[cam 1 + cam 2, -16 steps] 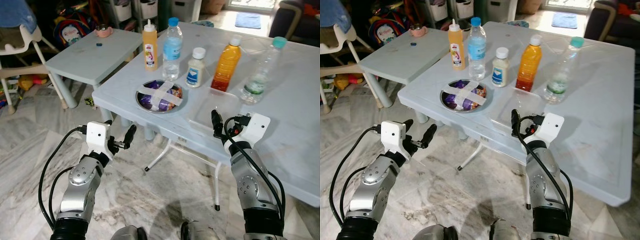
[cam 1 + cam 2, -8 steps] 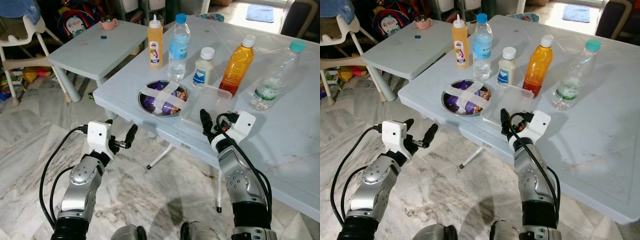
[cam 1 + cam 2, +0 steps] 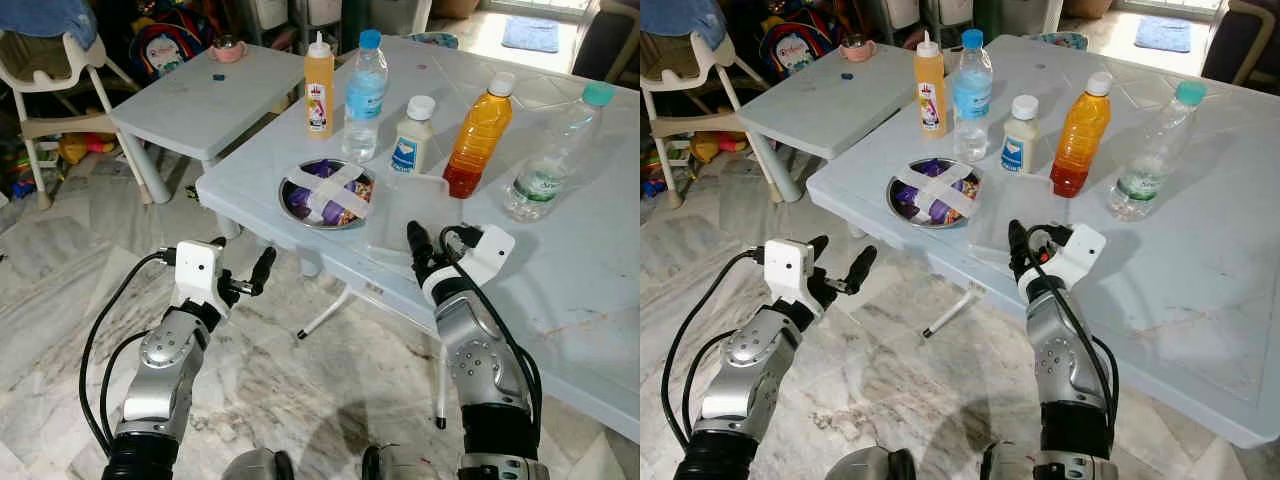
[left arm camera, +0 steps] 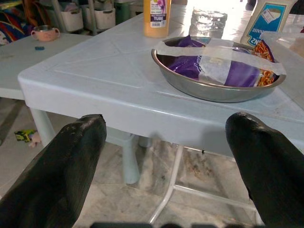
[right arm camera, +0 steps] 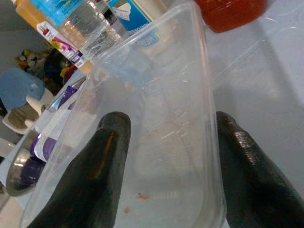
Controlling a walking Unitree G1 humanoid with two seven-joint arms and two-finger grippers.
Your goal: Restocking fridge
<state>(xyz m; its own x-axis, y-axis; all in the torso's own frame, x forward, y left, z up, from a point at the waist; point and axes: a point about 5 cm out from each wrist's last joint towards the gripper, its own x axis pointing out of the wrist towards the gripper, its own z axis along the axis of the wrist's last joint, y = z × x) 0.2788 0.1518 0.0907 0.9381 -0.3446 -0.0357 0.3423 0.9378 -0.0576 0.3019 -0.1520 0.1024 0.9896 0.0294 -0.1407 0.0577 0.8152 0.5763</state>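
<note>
Left eye view, contents of the pale blue surface (image 3: 560, 270) before you:

- Steel bowl (image 3: 329, 193), near the front edge, holding purple snack packets under two crossed strips of white tape.
- Clear plastic container (image 3: 405, 205), just right of the bowl; nothing can be made out inside.
- Back row, upright, left to right: yellow sauce bottle (image 3: 319, 85); water bottle with blue cap (image 3: 365, 95); small white bottle (image 3: 409, 137); orange juice bottle (image 3: 479, 136); clear bottle with teal cap (image 3: 556, 152).
- Lower side table (image 3: 190, 100), further left, carrying a pink cup (image 3: 229, 47).

Your hands:

- Right hand (image 3: 418, 248): at the front edge of the surface, just before the clear container. In the right wrist view its two black fingers (image 5: 108, 161) are spread, with only the container's right side wall between them; you cannot tell whether they touch it.
- Left hand (image 3: 243, 280): over the floor, below and left of the bowl, well apart from it, fingers (image 4: 61, 161) spread wide and grasping nothing. In the left wrist view it faces the bowl (image 4: 218, 71).
</note>
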